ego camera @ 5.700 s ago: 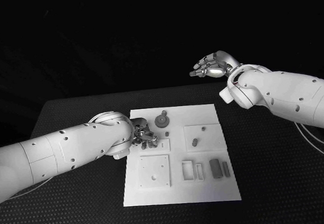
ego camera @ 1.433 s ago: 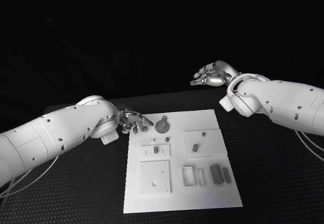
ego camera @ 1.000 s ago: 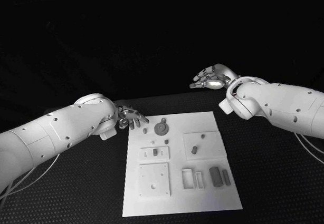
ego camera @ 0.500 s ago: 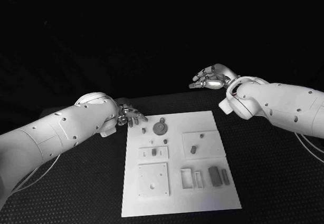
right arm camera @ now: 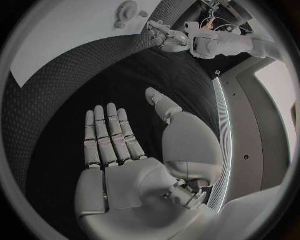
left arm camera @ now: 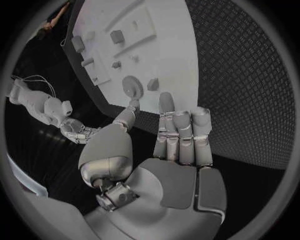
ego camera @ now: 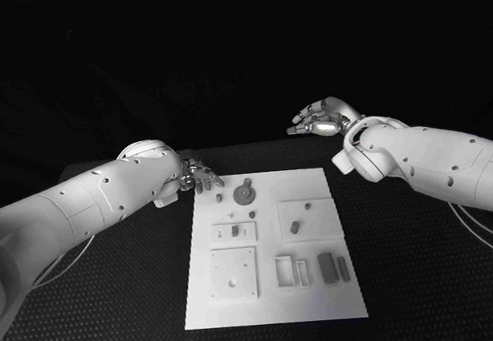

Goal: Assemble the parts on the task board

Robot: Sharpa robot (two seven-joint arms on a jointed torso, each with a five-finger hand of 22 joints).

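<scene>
Head view: the white task board (ego camera: 271,249) lies mid-counter (ego camera: 429,267), small grey parts (ego camera: 245,193) on it. The left hand (ego camera: 201,177) hovers at the board's far left corner, fingers spread, holding nothing. The right hand (ego camera: 321,119) is raised beyond the far edge, released.

Left wrist view: the left hand (left arm camera: 175,145) is extended above the counter beside the board (left arm camera: 169,55).

Right wrist view: the right hand (right arm camera: 122,150) is flat, empty.

White task board (ego camera: 322,293) with grey parts (ego camera: 328,265) on a black, dot-textured table (ego camera: 441,266).
</scene>
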